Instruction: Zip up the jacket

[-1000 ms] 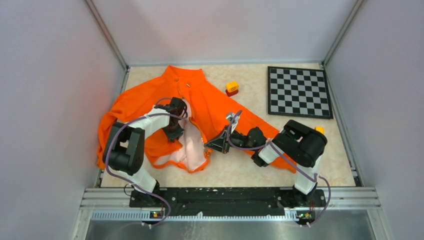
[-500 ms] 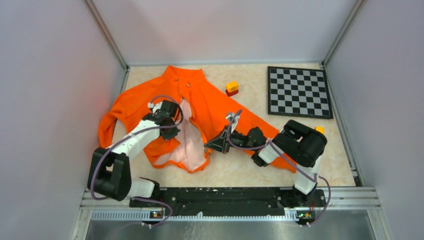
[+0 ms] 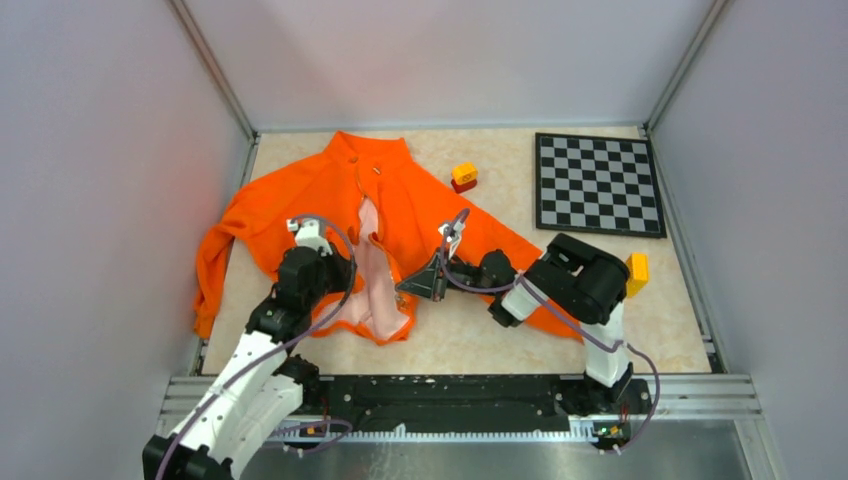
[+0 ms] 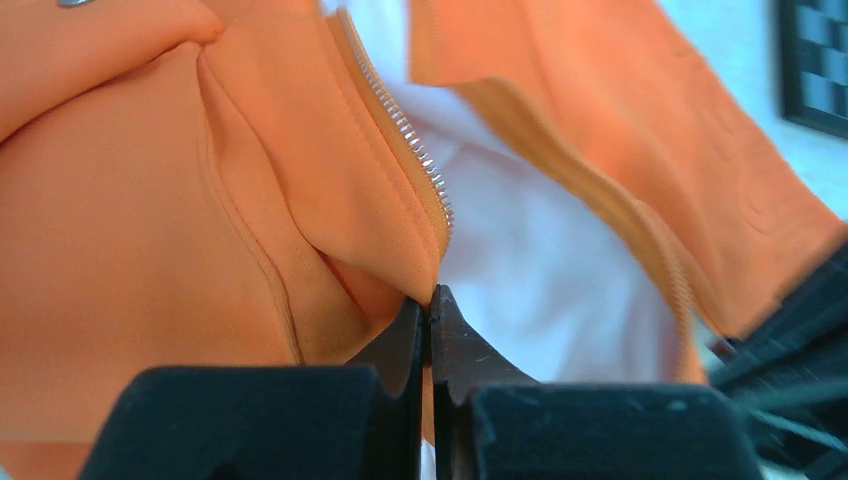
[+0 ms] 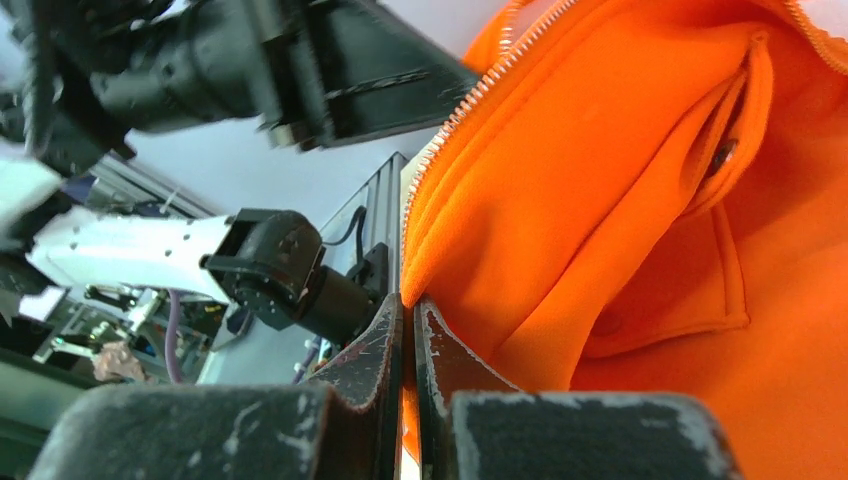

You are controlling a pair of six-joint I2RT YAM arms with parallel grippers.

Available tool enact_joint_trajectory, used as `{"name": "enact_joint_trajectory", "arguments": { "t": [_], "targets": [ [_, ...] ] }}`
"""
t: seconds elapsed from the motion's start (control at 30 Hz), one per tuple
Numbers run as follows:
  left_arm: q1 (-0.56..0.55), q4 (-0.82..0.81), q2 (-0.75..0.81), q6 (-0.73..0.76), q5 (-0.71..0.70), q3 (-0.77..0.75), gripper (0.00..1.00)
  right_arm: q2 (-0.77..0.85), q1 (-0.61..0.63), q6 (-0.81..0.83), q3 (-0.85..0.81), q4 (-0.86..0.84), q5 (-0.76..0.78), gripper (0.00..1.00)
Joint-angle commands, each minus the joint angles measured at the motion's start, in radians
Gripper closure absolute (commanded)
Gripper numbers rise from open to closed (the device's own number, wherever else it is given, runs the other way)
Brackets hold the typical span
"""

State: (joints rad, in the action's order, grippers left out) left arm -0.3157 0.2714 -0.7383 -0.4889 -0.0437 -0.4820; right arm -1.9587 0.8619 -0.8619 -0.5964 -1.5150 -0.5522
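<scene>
The orange jacket (image 3: 400,205) lies spread on the table with its front open and the pale lining (image 3: 370,290) showing. My left gripper (image 3: 345,268) is shut on the left front edge by the zipper teeth (image 4: 405,125), pinching the orange fabric (image 4: 150,230). My right gripper (image 3: 408,287) is shut on the right front edge near the hem, with orange cloth (image 5: 620,200) and its zipper teeth (image 5: 470,100) rising from between the jaws. The two front edges stay apart.
A chessboard (image 3: 597,183) lies at the back right. A small yellow-and-red block (image 3: 463,177) sits by the jacket's right shoulder. Grey walls close in the left, back and right sides. A metal rail (image 3: 450,392) runs along the near edge.
My left arm has drawn back toward the near edge, its gripper moving down and left along the jacket's left front. My right gripper has shifted left with its edge, narrowing the gap.
</scene>
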Motion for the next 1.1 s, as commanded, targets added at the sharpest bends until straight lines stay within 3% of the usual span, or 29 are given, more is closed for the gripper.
{"name": "enact_joint_trajectory", "arguments": {
  "t": [0.0, 0.4, 1.07],
  "targets": [
    [-0.002, -0.241, 0.131, 0.104, 0.185, 0.086, 1.0, -0.083, 0.018, -0.116, -0.104, -0.21, 0.009, 1.0],
    [-0.002, -0.369, 0.443, 0.146, 0.226, 0.27, 1.0, -0.178, 0.041, -0.197, -0.217, -0.209, 0.056, 1.0],
    [-0.002, -0.515, 0.469, 0.089, 0.204, 0.366, 1.0, -0.111, 0.055, -0.295, -0.244, -0.212, 0.1, 1.0]
  ]
}}
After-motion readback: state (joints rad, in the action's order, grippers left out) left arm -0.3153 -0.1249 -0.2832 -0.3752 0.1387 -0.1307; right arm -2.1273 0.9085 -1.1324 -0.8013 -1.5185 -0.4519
